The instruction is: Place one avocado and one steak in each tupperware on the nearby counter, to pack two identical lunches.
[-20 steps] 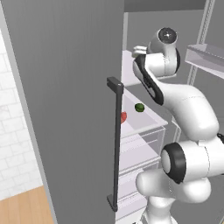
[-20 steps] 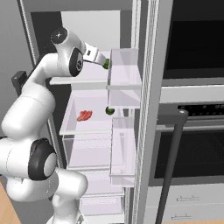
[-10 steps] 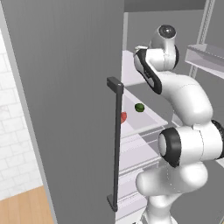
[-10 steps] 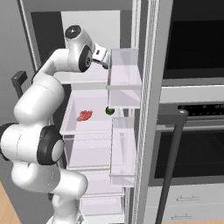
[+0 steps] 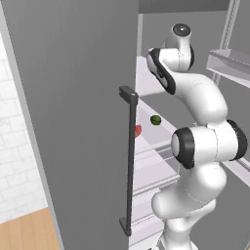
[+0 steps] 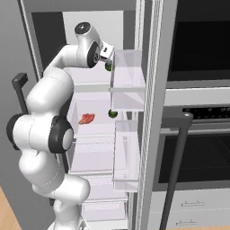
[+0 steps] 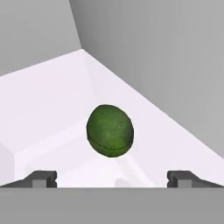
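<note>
A dark green avocado (image 7: 110, 130) lies on the fridge's white upper shelf (image 7: 39, 100), close to the back corner. My gripper (image 7: 112, 177) is open, its fingertips (image 7: 41, 178) spread wider than the fruit, just short of it and not touching. From the right base view, the gripper (image 6: 108, 58) hovers over this avocado (image 6: 108, 67) beside the door bin. On the shelf below lie a second avocado (image 6: 112, 113) (image 5: 155, 119) and a red steak (image 6: 86, 118) (image 5: 138, 130). The tupperware and counter are out of view.
The open grey fridge door with its dark handle (image 5: 129, 161) stands close on the left. Translucent door bins (image 6: 128, 81) hang right of the shelves. A built-in oven behind the right fridge door's dark bar handle (image 6: 177, 166) fills the right side. Drawers (image 6: 92, 155) sit lower in the fridge.
The arm has pushed deeper over the upper shelf, bringing the hand nearer the avocado. The jaws have stayed open. Nothing on the shelves has moved.
</note>
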